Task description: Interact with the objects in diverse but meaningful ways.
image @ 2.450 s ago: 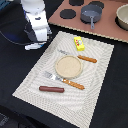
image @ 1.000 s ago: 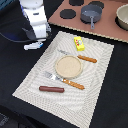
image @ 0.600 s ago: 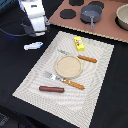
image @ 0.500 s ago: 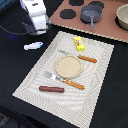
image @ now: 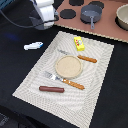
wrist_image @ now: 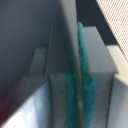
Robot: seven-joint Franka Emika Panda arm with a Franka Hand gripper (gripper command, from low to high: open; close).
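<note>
Black counter (image: 20, 75) carries a pale woven rectangular placemat (image: 35, 82), with a brown toy stove panel (image: 110, 31) at the far edge.

1. Nearest the exterior camera, on the placemat, lies the brown sausage stick (image: 52, 89). It appears rigid, light and smooth; it may roll. Grip it across its middle, fingers square to its length.
2. Beyond it lie an orange-handled toy fork (image: 66, 81), a tan round plate (image: 69, 66) and an orange-handled toy knife (image: 85, 58). The plate holds nothing.
3. The yellow block with a red mark (image: 79, 44) sits near the placemat's far edge. Its flat sides should give a secure hold; it looks light and hard.
4. The white-and-blue toy fish (image: 33, 46) lies on the bare counter, towards the exterior view's left of the placemat. It is small, flat and probably slippery; take it across the body, not the tail.
5. The dark grey pot with a long handle (image: 91, 14) stands on the stove panel. It is likely the heaviest item; grip the rim or the handle.
6. The white robot hand (image: 44, 11) hangs above the counter's far left, well apart from the fish. The wrist view is blurred; the jaws stand nearly shut. A dark grey, thin-walled item is held by its edge.
</note>
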